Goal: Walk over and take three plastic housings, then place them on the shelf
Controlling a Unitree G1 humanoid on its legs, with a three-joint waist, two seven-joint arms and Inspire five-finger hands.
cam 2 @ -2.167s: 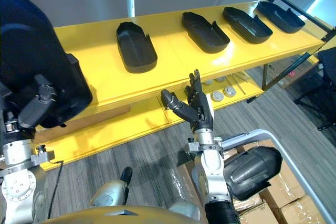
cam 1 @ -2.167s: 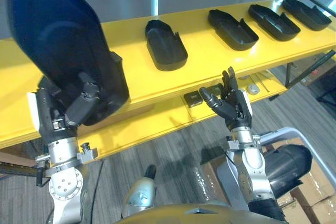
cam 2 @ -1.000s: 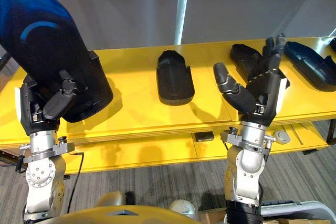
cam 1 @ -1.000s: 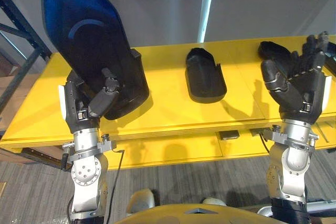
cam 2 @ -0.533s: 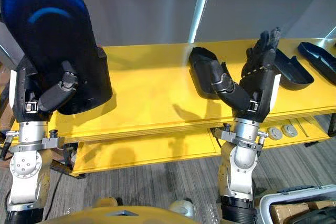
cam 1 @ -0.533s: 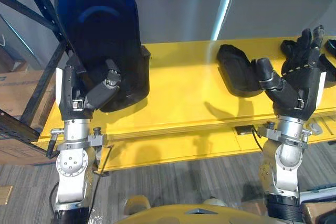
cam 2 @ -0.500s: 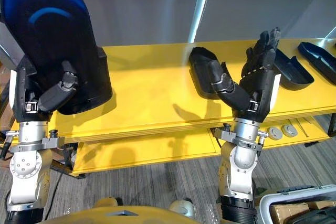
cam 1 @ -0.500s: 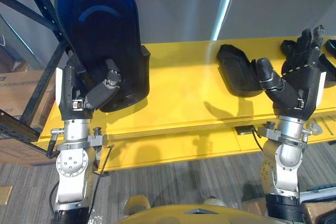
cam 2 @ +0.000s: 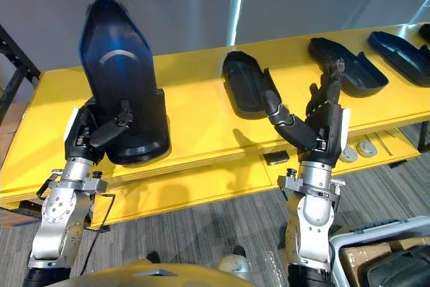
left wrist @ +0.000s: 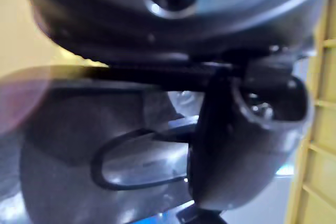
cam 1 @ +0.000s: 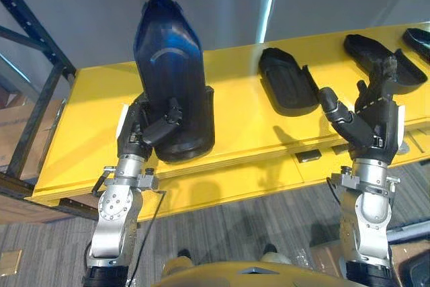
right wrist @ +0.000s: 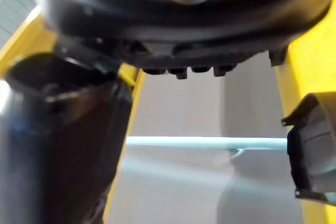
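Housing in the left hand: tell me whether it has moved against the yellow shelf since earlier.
Yes. The plastic housing in the left hand has moved over the yellow shelf, near its front edge.

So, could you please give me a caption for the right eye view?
Left hand holds a dark housing at the yellow shelf; right hand open near other housings.

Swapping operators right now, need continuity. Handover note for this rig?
Left hand: shut on the upright housing, its lower end still above the yellow shelf near the front edge.
Right hand: open, empty, raised before the shelf.
Further right, lying flat on the shelf: near housing, middle housing, far housing.
Done: held housing brought to the shelf.
Left: release it; which of the three count as placed, I cannot tell.
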